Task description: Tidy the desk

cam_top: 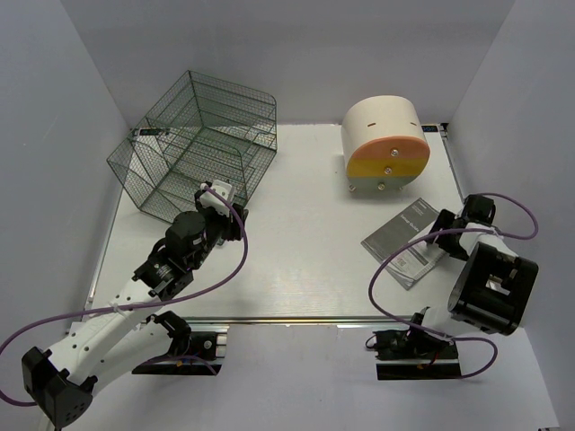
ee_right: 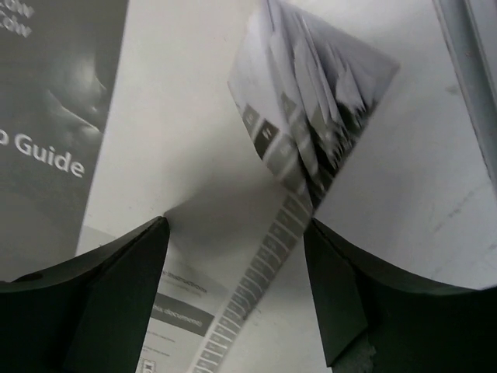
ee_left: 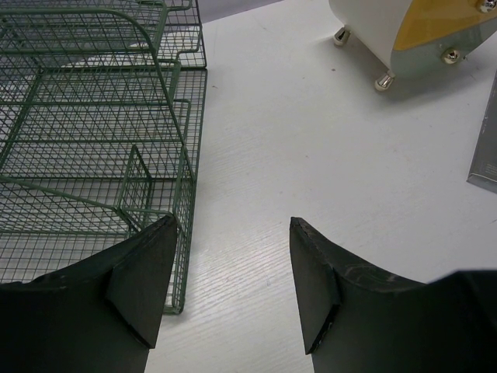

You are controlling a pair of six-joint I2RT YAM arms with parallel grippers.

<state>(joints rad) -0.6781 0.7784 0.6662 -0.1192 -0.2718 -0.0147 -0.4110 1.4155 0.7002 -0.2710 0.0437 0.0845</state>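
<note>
The desk (cam_top: 305, 242) is a large white tabletop. At its right lie a dark grey booklet (cam_top: 400, 232) and a white leaflet (cam_top: 415, 265). My right gripper (cam_top: 442, 236) is open just above them. In the right wrist view its jaws (ee_right: 236, 224) stand wide apart over the printed leaflet (ee_right: 194, 179), with the booklet marked "Guide" (ee_right: 46, 116) at the left and a part-folded sheet (ee_right: 311, 101) ahead. My left gripper (cam_top: 229, 208) is open and empty beside the green wire-mesh cage (cam_top: 193, 144). In the left wrist view it (ee_left: 233, 221) is over bare desk (ee_left: 311, 140), with the cage (ee_left: 93, 140) to its left.
A cream-and-orange rounded drawer box (cam_top: 386, 144) stands at the back right and also shows in the left wrist view (ee_left: 419, 31). A metal rail (cam_top: 287, 319) runs along the desk's near edge. White walls close in the desk on three sides.
</note>
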